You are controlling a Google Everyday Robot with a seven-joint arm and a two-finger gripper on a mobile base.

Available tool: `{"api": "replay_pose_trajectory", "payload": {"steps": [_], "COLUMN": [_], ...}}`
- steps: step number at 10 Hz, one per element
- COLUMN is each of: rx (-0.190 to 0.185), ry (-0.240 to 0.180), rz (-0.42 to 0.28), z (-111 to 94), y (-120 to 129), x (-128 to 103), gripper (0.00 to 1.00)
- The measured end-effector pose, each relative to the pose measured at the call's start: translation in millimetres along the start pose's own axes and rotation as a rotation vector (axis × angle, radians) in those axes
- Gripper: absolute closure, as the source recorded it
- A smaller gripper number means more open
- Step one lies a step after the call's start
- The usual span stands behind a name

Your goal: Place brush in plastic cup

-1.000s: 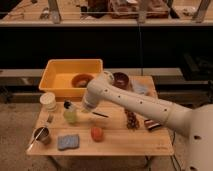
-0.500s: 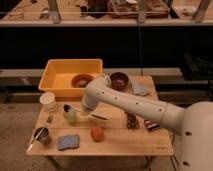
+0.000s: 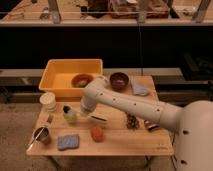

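I saw the gripper (image 3: pixel 83 111) low beside the plastic cup (image 3: pixel 70 117) near the table's (image 3: pixel 120 137) left edge; brush (image 3: pixel 66 109) stood in it. Couldn't tell jaw state.

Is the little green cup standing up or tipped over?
Standing up. The plastic cup sits upright on the table, something dark, likely the brush, poking out its top. The tool is right beside it.

Robotics lab test station.
Gripper (image 3: pixel 84 113) over a wooden table (image 3: pixel 120 140) of props; cluttered shelving (image 3: pixel 100 22) behind.
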Motion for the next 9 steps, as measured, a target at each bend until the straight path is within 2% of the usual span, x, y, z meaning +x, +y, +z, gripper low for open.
{"api": "replay_pose_trajectory", "payload": {"steps": [1, 2, 4, 9], "rx": [0.004, 0.008, 0.029, 0.031], "ry": [-0.003, -0.004, -0.006, -0.005], "rz": [0.003, 0.006, 0.027, 0.022], "z": [1.5, 2.3, 4.6, 5.0], "y": [-0.1, 0.0, 1.1, 0.6], "x": [-0.8, -1.0, -3.5, -2.5], "gripper": [0.21, 0.2, 0.2, 0.2]}}
